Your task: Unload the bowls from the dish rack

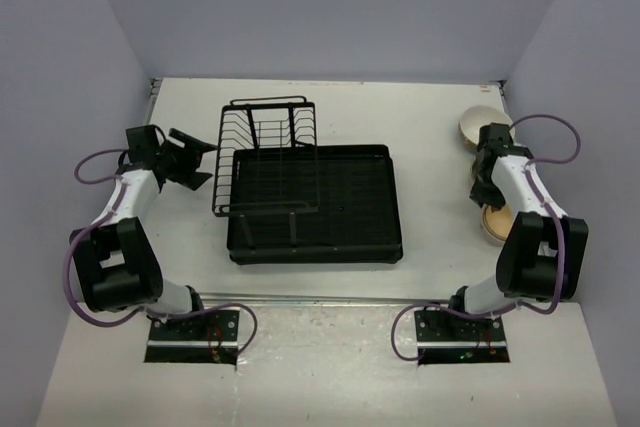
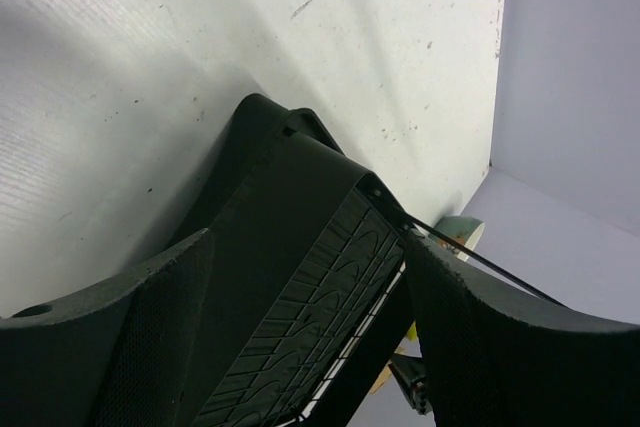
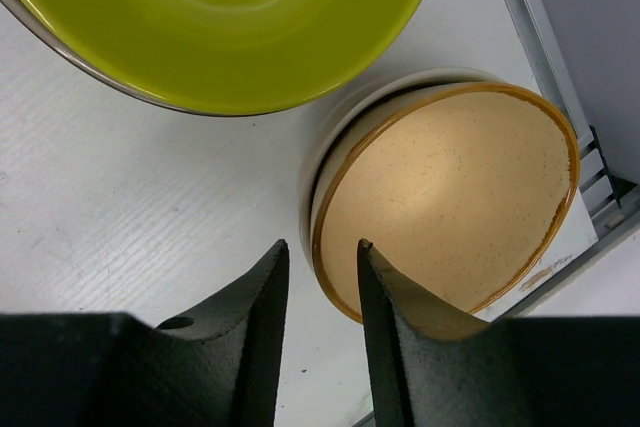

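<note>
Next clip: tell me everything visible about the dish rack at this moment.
The dish rack is a black rectangular tray, plastic by its look, lying flat mid-table. An upright black wire plate holder stands on its left part, reaching past the tray's far edge. It holds nothing that shows. The left gripper, open, sits at the holder's left side; contact cannot be told.

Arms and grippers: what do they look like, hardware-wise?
Left arm and right arm: white links, bulky black joints, looping purple cables. Left gripper and right gripper: two matte black wedge fingers each. Black base plates.
</note>
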`<state>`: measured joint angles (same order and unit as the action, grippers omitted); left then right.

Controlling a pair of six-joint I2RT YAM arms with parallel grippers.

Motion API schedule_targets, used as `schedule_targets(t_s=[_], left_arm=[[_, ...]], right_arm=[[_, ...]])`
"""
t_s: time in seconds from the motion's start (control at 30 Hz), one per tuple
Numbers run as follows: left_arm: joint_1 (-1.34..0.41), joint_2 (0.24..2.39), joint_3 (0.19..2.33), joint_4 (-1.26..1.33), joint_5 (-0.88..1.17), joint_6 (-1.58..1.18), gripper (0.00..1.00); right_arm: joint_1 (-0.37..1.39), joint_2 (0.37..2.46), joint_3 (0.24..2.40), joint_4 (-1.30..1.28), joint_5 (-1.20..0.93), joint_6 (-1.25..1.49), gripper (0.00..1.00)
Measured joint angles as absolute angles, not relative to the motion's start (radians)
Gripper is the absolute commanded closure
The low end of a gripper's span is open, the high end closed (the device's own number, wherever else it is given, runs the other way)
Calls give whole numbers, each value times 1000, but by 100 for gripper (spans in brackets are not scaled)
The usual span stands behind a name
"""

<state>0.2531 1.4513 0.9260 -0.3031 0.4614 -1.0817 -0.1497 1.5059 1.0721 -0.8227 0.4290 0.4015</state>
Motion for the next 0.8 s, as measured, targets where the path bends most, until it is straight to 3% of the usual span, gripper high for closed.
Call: schedule_targets(t_s=[0.3,0.6,0.7,0.8], left_arm=[[253,1459,929,-300,461,-1082,23],[253,1458,929,-301,442,-1063,22],[253,1448,929,-303,428,-1042,23],[253,1423,929,-305,413,-1017,22]], right_arm=[[-151,1494,1078,-823,427,400,62],[-105,1330,1202,-837,400,379,54],[-52,1311,1258,-831,358,358,47],[13,1310,1295,-825,299,344,20]])
